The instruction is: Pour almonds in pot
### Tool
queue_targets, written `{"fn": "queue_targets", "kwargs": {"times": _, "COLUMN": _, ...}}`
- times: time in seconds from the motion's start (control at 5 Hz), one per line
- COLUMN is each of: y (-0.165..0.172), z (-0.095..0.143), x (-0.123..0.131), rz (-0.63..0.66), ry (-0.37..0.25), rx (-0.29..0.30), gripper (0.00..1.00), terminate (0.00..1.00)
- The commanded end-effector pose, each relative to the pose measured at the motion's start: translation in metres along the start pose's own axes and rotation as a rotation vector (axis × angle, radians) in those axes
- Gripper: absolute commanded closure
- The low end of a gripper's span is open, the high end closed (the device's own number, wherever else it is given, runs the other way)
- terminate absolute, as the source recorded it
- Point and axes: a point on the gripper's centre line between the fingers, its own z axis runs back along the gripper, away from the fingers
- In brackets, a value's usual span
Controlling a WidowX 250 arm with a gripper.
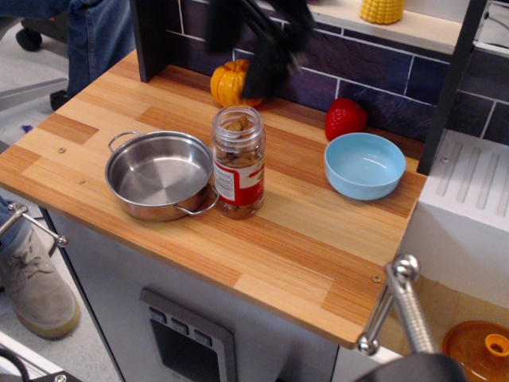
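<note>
Now the jar [238, 161] of almonds [235, 125], touching the pot [161, 175], could be toppled by the blurred gripper [254, 44], its grip unreadable, if lowered off-centre.

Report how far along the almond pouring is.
Done: nothing poured; the pot is empty. In hand: the gripper is a blurred dark shape above and behind the jar, holding nothing; I cannot tell how its jaws stand. The jar stands upright beside the pot with the almonds inside. Left: grasp the jar, tilt it over the pot, pour.
</note>
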Motion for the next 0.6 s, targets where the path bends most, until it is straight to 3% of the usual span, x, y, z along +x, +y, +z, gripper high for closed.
{"fn": "queue_targets", "kwargs": {"times": 0.0, "y": -0.01, "z": -0.008, "x": 0.02, "rz": -0.255, "ry": 0.127, "rx": 0.121, "gripper": 0.0, "terminate": 0.0}}
{"fn": "queue_targets", "kwargs": {"times": 0.4, "y": -0.006, "z": -0.036, "x": 0.037, "rz": -0.256, "ry": 0.234, "rx": 0.161, "gripper": 0.0, "terminate": 0.0}}
